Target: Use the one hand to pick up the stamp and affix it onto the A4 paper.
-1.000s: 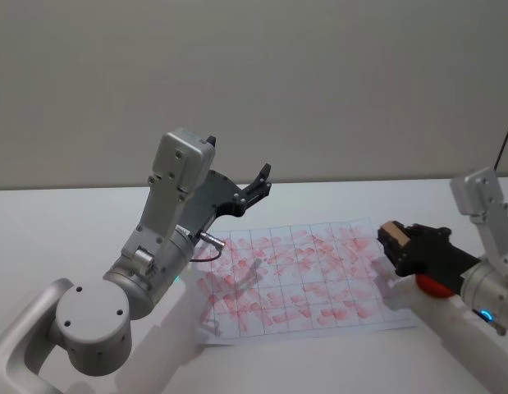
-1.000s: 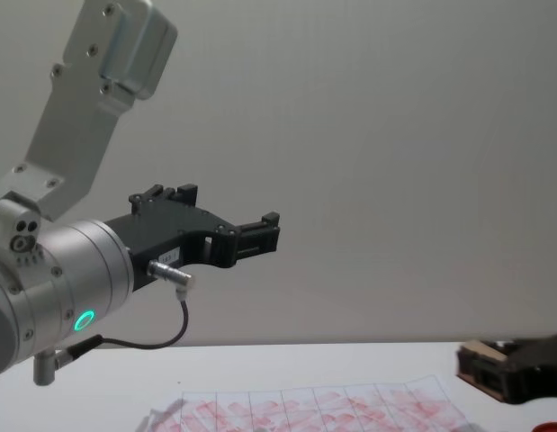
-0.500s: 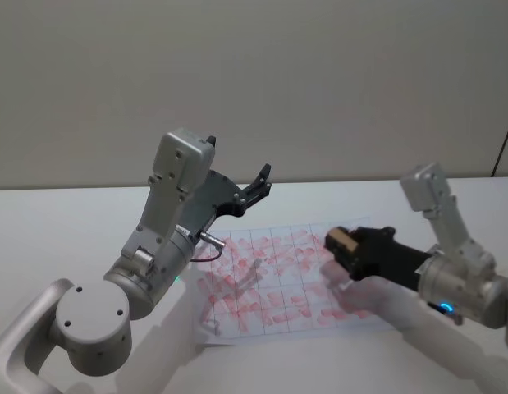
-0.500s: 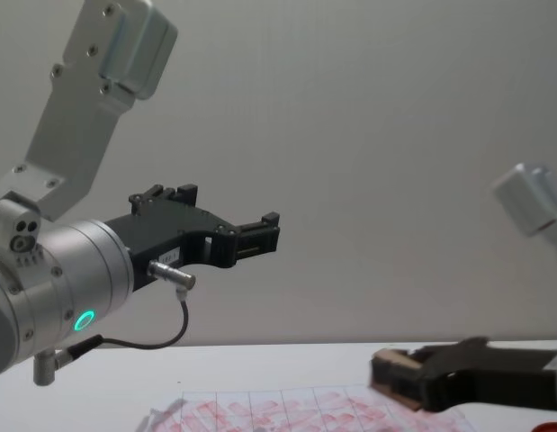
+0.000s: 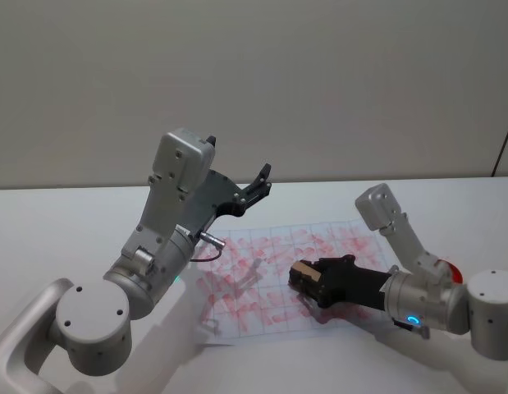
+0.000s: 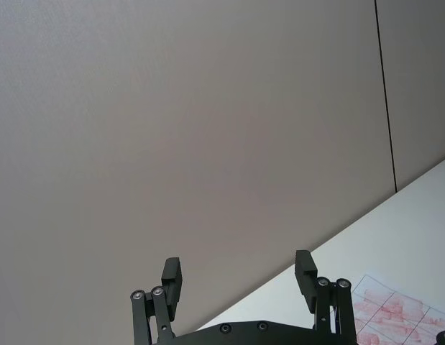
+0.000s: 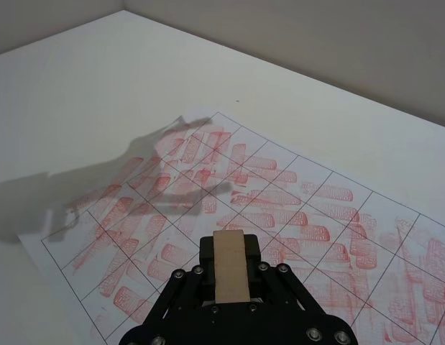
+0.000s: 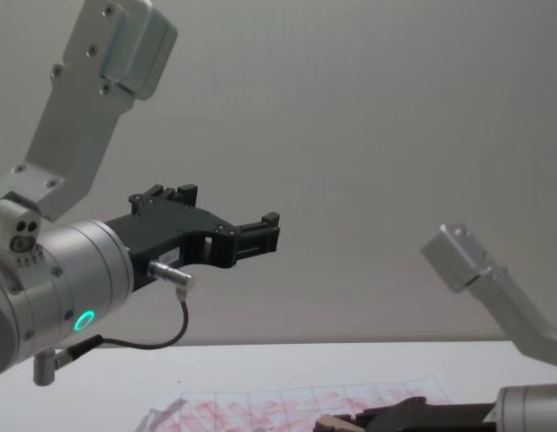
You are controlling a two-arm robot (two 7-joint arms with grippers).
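The A4 paper lies flat on the white table, its grid cells full of red stamp marks. My right gripper reaches in low over the sheet's front middle and is shut on the tan wooden stamp. In the right wrist view the stamp sits between the black fingers, just above the printed cells. The chest view shows the right gripper low at the paper. My left gripper hangs open and high above the sheet's far left, its fingers apart.
A red object lies on the table behind the right arm's elbow, beside the paper's right edge. The left arm's body stands over the sheet's left side and casts a shadow on it. A plain wall backs the table.
My right arm has swept left from the paper's right edge to its front middle with the stamp in its grip, and come lower. The left arm has not moved.
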